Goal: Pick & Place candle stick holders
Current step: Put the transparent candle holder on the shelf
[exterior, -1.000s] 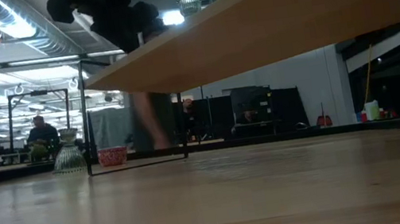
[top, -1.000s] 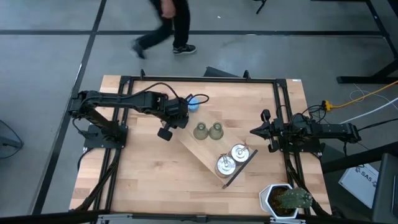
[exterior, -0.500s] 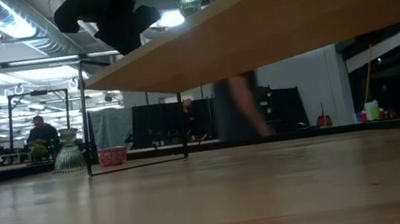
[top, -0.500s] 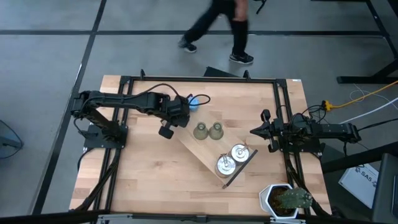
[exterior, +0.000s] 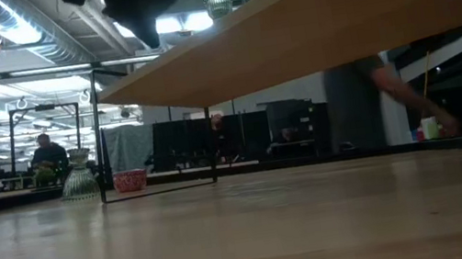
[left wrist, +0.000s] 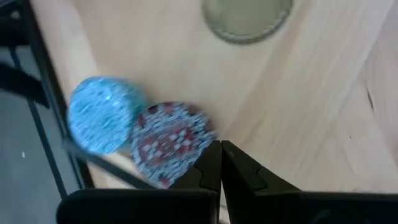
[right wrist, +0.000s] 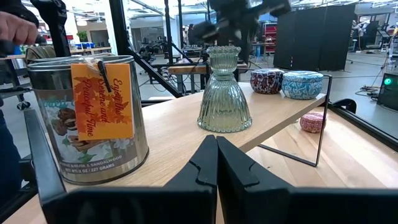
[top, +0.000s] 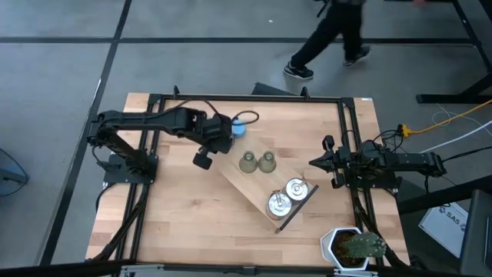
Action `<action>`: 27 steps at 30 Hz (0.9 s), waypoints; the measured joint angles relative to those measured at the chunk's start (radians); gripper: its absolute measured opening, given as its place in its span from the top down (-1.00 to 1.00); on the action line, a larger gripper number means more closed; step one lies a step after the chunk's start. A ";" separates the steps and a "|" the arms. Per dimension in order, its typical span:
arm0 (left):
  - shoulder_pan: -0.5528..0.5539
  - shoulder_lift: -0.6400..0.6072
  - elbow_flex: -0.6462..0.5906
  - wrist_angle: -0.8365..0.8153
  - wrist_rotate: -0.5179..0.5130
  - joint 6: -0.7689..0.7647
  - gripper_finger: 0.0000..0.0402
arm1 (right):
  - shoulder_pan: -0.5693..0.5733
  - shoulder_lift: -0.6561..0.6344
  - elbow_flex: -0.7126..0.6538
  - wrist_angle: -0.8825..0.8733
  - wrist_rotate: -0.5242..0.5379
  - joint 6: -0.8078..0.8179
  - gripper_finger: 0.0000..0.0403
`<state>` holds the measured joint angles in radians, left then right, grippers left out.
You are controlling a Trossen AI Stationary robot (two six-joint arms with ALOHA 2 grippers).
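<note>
silver holder (right wrist: 93, 118) tag, "Enjoy the… Time"

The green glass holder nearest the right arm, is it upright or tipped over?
Upright: the green ribbed holder stands on its flared base on the wooden tray.

Evenly lit from overhead; blurred walking person (top: 330, 38), soft blue holder (left wrist: 99, 115), bright ceiling glare in low view

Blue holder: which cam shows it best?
Left wrist view: the blue holder is seen close up from above, next to the purple holder. High view shows it small, partly hidden behind the left gripper. Right wrist view shows its side, far off. Low view doesn't show it.
</note>
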<state>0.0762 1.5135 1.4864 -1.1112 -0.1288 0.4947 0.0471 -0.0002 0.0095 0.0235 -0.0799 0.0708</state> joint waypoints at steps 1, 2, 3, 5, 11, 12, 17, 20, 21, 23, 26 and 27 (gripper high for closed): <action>0.008 0.000 0.014 -0.014 0.000 -0.010 0.99 | 0.000 0.000 0.000 0.000 0.000 0.000 1.00; 0.018 0.000 0.029 -0.027 0.000 -0.021 0.99 | 0.000 0.000 0.000 0.000 0.000 0.000 1.00; 0.029 0.000 0.046 -0.041 0.000 -0.031 0.99 | 0.000 0.000 0.000 0.000 0.000 0.000 1.00; 0.052 -0.001 0.068 -0.060 0.011 -0.049 0.99 | 0.000 0.000 0.000 0.000 0.000 0.000 1.00; 0.087 -0.011 0.069 -0.070 0.068 -0.066 0.99 | 0.000 0.000 0.000 0.000 0.000 0.000 1.00; 0.093 -0.013 0.069 -0.072 0.068 -0.067 0.99 | 0.000 0.000 0.000 0.000 0.000 0.000 1.00; 0.135 -0.064 0.061 -0.063 0.059 -0.066 0.99 | 0.000 0.000 0.000 0.000 0.000 0.000 1.00; 0.155 -0.113 -0.004 -0.036 0.057 -0.067 0.99 | 0.000 0.000 0.000 0.000 0.000 0.000 1.00; 0.162 -0.132 -0.030 -0.030 0.052 -0.071 0.99 | 0.000 0.000 0.000 0.000 0.000 0.000 1.00; 0.177 -0.169 -0.081 -0.014 0.032 -0.080 0.99 | 0.000 0.000 0.000 0.000 0.000 0.000 1.00; 0.208 -0.214 -0.136 -0.008 0.016 -0.102 0.99 | 0.000 0.000 0.000 0.000 0.000 0.000 1.00; 0.221 -0.227 -0.149 -0.010 0.015 -0.112 0.99 | 0.000 0.000 0.000 0.000 0.000 0.000 1.00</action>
<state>0.2970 1.2868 1.3376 -1.1210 -0.1134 0.3831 0.0473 -0.0002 0.0096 0.0235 -0.0799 0.0708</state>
